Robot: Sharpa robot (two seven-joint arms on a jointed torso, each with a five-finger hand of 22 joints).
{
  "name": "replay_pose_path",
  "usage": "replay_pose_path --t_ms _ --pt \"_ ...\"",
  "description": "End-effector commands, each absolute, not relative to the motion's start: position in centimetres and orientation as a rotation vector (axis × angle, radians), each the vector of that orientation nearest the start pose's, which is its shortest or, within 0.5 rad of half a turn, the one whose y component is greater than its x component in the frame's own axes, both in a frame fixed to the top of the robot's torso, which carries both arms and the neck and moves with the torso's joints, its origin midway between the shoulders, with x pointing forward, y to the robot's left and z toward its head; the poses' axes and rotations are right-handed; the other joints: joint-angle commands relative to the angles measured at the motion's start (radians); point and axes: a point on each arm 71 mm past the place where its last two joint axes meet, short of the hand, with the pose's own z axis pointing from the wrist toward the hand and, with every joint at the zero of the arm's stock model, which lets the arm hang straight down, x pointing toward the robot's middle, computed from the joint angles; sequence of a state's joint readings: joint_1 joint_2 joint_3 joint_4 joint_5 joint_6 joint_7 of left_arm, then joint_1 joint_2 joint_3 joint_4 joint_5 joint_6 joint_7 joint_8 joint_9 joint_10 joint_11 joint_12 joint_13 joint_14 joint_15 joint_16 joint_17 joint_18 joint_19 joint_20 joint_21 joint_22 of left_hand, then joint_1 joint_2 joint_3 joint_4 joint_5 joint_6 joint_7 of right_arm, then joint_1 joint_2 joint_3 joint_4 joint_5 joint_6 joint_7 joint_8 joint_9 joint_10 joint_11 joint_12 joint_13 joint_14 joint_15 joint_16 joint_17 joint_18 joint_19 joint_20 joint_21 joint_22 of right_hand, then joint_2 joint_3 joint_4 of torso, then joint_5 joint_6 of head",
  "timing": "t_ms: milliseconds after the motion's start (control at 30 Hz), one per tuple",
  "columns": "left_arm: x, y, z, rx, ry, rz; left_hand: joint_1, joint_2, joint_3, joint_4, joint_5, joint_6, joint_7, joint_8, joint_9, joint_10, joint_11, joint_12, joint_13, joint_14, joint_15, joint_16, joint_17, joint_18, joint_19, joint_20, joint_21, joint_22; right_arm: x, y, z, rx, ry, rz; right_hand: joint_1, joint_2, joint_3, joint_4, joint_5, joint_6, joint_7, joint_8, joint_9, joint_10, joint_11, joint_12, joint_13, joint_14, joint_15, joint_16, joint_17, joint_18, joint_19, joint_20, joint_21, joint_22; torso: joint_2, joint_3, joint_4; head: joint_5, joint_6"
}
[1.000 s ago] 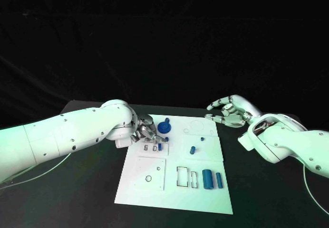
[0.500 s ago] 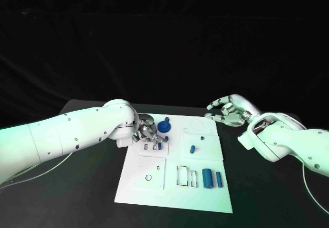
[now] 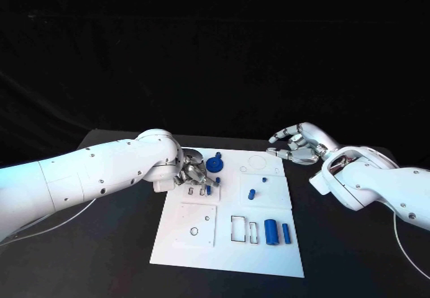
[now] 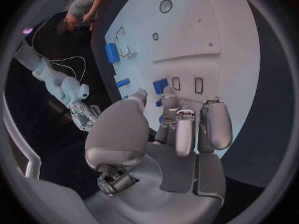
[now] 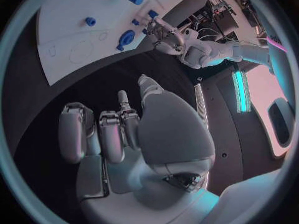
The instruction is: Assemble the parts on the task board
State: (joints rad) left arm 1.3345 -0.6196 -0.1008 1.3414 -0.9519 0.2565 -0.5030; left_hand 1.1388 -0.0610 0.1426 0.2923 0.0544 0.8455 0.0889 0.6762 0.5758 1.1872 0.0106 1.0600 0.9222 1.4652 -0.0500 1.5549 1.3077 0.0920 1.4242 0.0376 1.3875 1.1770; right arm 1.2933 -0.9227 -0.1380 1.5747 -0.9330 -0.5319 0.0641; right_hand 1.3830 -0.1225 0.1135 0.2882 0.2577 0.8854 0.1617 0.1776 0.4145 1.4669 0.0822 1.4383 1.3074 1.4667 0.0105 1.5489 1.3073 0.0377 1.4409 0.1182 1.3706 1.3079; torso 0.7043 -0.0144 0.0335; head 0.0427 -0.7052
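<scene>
At the board [image 3: 192,245]'s upper left, a small blue part [image 3: 209,189], seemingly pinched by the left hand [image 3: 191,174], should be lowered squarely into its slot, while the right hand [image 3: 297,146] is kept curled on nothing.

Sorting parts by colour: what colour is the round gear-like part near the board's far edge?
Blue; the gear-like part shows best in the head view.

In the head view the silver left hand [image 3: 192,173] covers the far left part of the white task board [image 3: 197,248], and its fingertips hide whatever lies under them beside the small rectangular slots. The left wrist view shows a small blue part [image 4: 160,103] between those fingertips, but whether they grip it or merely touch it cannot be told. The silver right hand [image 3: 298,144] hangs curled beyond the board's far right corner, its inner side hidden.
</scene>
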Motion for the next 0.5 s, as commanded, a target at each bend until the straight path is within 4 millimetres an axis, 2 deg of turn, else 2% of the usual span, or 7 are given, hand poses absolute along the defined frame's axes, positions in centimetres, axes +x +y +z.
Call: replay_pose_path --t_ms 33,133,400,500 --pt "51.38 14.95 -19.59 -0.069 2.425 -0.490 0.015 -0.001 0.007 -0.001 -0.003 0.001 -0.009 0.005 0.002 0.009 -0.003 0.009 0.003 0.100 -0.006 0.005 0.247 -0.018 0.008 0.002 0.005 0.003 48.20 -23.17 -16.23 0.285 1.554 0.889 -0.001 0.008 0.006 -0.002 0.005 0.008 -0.001 0.005 0.001 0.001 -0.005 0.006 0.142 0.082 -0.005 -0.005 0.167 0.018 -0.001 -0.006 -0.007 0.106 0.002 0.0022 -0.0003 0.000 -0.002" --pt "51.41 14.85 -19.62 -0.066 2.429 -0.490 0.028 0.002 0.017 -0.001 -0.003 0.001 -0.010 0.004 0.005 0.011 -0.004 0.012 0.008 0.100 -0.007 0.005 0.247 -0.018 0.009 0.001 0.006 0.006 48.23 -23.15 -16.27 0.284 1.554 0.888 -0.001 0.008 0.006 -0.002 0.005 0.008 -0.001 0.005 0.001 0.001 -0.005 0.006 0.143 0.082 -0.005 -0.005 0.167 0.018 -0.001 -0.006 -0.007 0.107 0.002 0.0003 -0.0002 0.000 -0.004" --pt "51.48 14.71 -19.71 -0.061 2.438 -0.488 0.047 0.003 0.040 -0.001 -0.002 0.001 -0.011 0.002 0.009 0.013 -0.005 0.017 0.014 0.100 -0.008 0.005 0.247 -0.019 0.009 0.000 0.008 0.009 48.25 -23.14 -16.29 0.282 1.554 0.887 -0.001 0.009 0.007 -0.002 0.005 0.008 -0.001 0.005 0.001 0.002 -0.005 0.007 0.143 0.082 -0.005 -0.005 0.166 0.017 -0.001 -0.006 -0.006 0.107 0.003 0.0006 -0.0023 -0.001 -0.011" --pt "51.53 14.74 -19.74 -0.062 2.440 -0.486 0.054 0.001 0.056 0.000 -0.003 0.002 -0.012 0.001 0.010 0.016 -0.006 0.020 0.018 0.100 -0.009 0.005 0.247 -0.019 0.010 -0.001 0.010 0.012 48.25 -23.17 -16.30 0.282 1.553 0.887 -0.001 0.009 0.007 -0.002 0.005 0.008 -0.001 0.005 0.001 0.002 -0.005 0.007 0.143 0.082 -0.005 -0.005 0.166 0.017 -0.001 -0.006 -0.006 0.107 0.002 -0.0001 -0.0012 -0.001 -0.012"
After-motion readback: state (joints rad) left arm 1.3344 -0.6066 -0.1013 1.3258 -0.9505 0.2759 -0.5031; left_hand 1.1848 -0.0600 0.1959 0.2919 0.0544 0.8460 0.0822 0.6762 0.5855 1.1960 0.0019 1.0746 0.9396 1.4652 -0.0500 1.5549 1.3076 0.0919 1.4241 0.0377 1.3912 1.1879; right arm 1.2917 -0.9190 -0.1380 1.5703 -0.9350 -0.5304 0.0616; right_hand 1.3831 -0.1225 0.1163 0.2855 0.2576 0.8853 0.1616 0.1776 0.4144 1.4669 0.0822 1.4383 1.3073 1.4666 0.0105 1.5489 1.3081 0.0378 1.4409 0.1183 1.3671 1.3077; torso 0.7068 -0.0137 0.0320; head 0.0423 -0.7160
